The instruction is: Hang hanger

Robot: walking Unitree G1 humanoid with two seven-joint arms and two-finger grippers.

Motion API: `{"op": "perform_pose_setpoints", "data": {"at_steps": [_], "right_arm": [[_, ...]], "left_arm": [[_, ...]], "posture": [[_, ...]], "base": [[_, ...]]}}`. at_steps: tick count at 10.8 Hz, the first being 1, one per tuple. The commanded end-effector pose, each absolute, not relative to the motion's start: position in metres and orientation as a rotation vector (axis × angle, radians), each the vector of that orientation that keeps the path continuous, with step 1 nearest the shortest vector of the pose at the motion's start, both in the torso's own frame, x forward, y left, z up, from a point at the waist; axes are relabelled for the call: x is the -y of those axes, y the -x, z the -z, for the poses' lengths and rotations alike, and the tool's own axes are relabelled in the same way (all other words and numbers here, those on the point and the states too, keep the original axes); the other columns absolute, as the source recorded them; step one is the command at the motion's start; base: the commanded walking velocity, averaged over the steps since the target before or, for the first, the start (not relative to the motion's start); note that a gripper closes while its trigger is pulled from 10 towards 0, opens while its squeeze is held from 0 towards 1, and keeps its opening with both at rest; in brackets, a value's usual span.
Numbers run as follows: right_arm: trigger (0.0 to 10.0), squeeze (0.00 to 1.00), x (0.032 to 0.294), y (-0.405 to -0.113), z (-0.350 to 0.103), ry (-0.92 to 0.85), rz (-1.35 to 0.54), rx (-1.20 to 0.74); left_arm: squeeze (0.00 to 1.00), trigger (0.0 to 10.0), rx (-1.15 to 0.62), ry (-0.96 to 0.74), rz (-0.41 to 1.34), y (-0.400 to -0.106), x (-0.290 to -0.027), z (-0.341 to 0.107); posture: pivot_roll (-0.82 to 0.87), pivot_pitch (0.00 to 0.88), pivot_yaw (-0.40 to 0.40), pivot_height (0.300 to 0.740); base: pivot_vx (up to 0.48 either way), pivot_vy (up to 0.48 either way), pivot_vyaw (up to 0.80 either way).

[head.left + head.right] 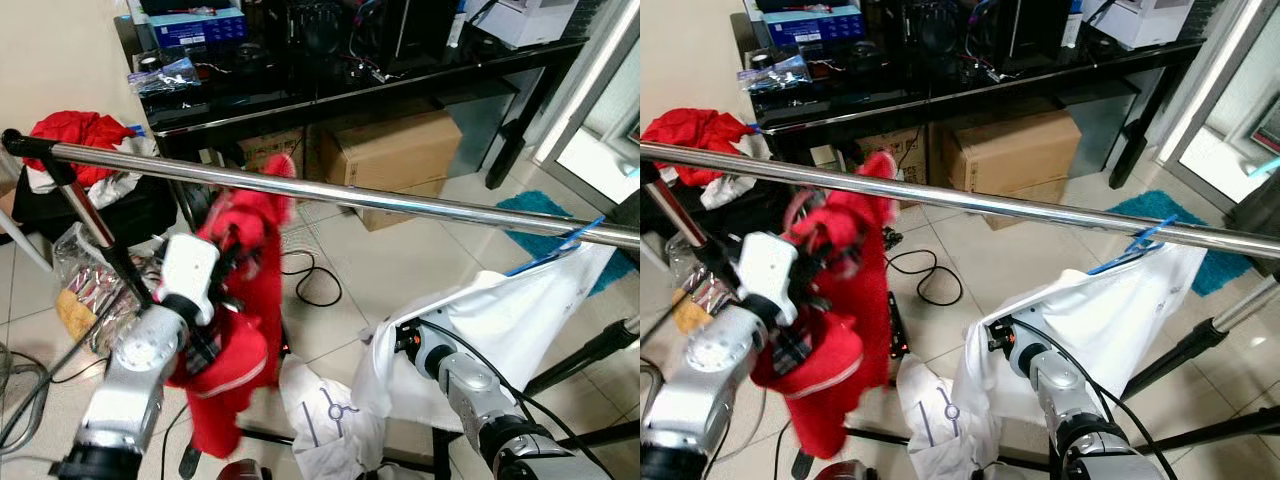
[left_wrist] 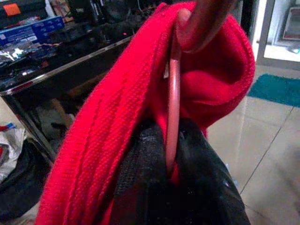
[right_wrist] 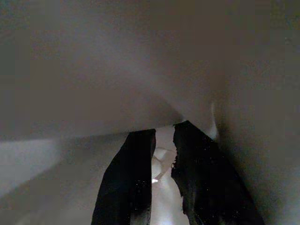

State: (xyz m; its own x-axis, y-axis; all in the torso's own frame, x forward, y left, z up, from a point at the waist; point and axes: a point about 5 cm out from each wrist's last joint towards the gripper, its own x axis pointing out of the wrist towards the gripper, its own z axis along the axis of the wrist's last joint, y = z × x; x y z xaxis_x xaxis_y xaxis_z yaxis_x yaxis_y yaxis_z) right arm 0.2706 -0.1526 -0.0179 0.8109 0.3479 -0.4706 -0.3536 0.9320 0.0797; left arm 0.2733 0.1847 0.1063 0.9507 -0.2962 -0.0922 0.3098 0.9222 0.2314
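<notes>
Left eye view: left gripper (image 1: pixel 228 252) holds up a red garment (image 1: pixel 238 330) on a pink hanger (image 2: pixel 172 117), just below and in front of the chrome rail (image 1: pixel 400 204) that runs across the frame. Left wrist view has the black fingers (image 2: pixel 140 183) pinched narrow on the thin pink hanger rod, thick red knit bunched around it, rounded hook end at top, blurred. Hook top sits about level with the rail, not over it yet as far as I can tell. To do the step well: lift until the hook clears the rail, push forward over it, lower so the curve seats, only then let go; keep the grip firm since the rod is smooth plastic and the knit is heavy and will swing. Rail is polished round metal, slippery, so the hanger may slide along it. Right gripper (image 3: pixel 161 183) is low, buried in the white shirt (image 1: pixel 500 320) that hangs from a blue hanger (image 1: pixel 560 245) on the same rail; right wrist view shows its two black fingers a narrow gap apart with thin smooth white cloth draped over them, cannot tell if any cloth is pinched. Glossy tile floor (image 1: pixel 330 250), cardboard box (image 1: pixel 395 150) behind.
</notes>
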Motion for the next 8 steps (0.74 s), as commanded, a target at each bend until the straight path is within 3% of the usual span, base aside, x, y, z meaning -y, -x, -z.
{"op": "perform_pose_setpoints", "data": {"at_steps": [1, 5, 8], "right_arm": [[10.0, 0.00, 0.157, -0.267, 0.021, 0.021, -0.372, -0.521], [10.0, 0.00, 0.156, -0.266, 0.022, 0.019, -0.372, -0.522], [10.0, 0.00, 0.155, -0.265, 0.023, 0.014, -0.368, -0.524]], "left_arm": [[0.00, 10.0, -0.008, -0.269, 0.305, -0.275, -0.185, -0.115], [0.00, 10.0, 0.007, -0.450, 0.367, -0.271, -0.183, -0.109], [0.00, 10.0, 0.113, -0.399, 0.386, -0.270, -0.172, -0.121]], "posture": [[0.08, 0.019, -0.013, 0.740], [0.08, 0.018, -0.012, 0.740], [0.08, 0.020, -0.005, 0.740]], "base": [[0.000, 0.000, 0.00], [0.000, 0.000, 0.00], [0.000, 0.000, 0.00]]}}
